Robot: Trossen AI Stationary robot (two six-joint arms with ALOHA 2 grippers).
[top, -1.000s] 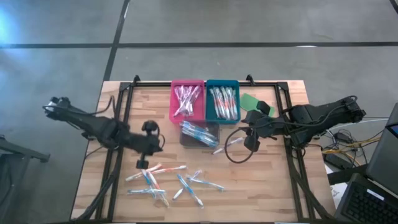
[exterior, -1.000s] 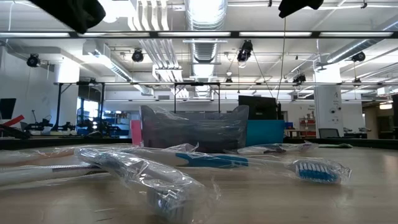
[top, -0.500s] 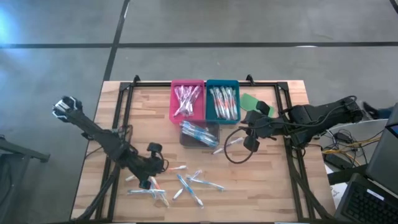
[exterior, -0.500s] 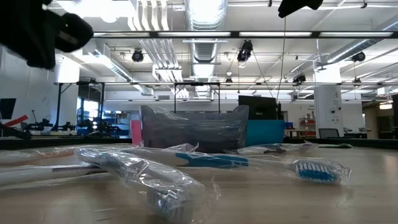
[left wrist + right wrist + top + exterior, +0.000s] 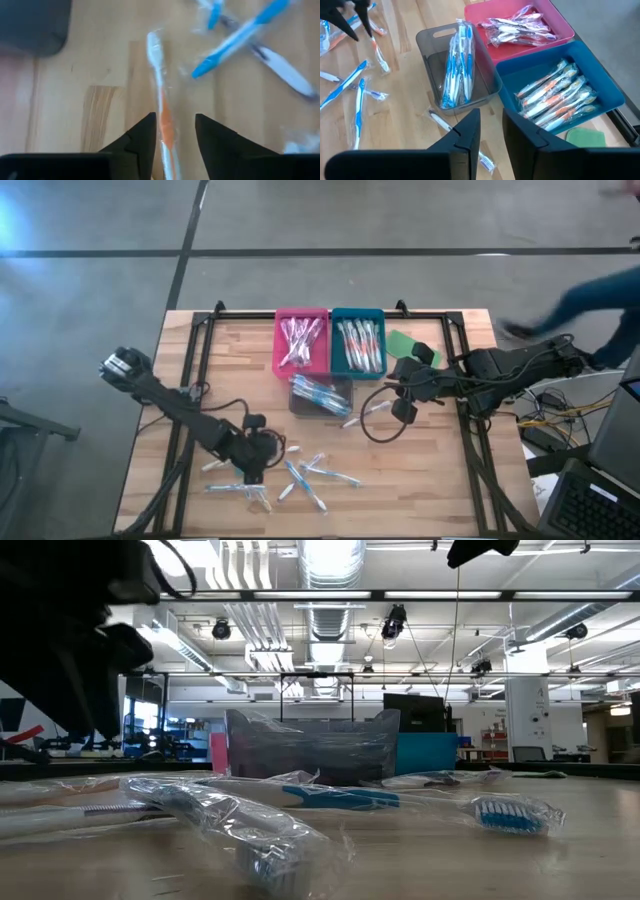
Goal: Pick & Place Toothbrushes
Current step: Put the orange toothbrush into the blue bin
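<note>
Orange toothbrush (image 5: 163, 120) between left end effector (image 5: 175, 132) fingers.

Two dark, jointed robot arms with black cabling.

In the high view the left arm (image 5: 190, 425) is matte black, built of slim links, with a pale grey patch at its outer joint at the left of the frame and a thin black cable looping beside it. The right arm (image 5: 500, 370), right of centre, is equally dark and bulkier, with a black cable curling in a loop below it. In both wrist views the fingers (image 5: 142, 140) (image 5: 465, 132) are plain black tapered wedges.
</note>
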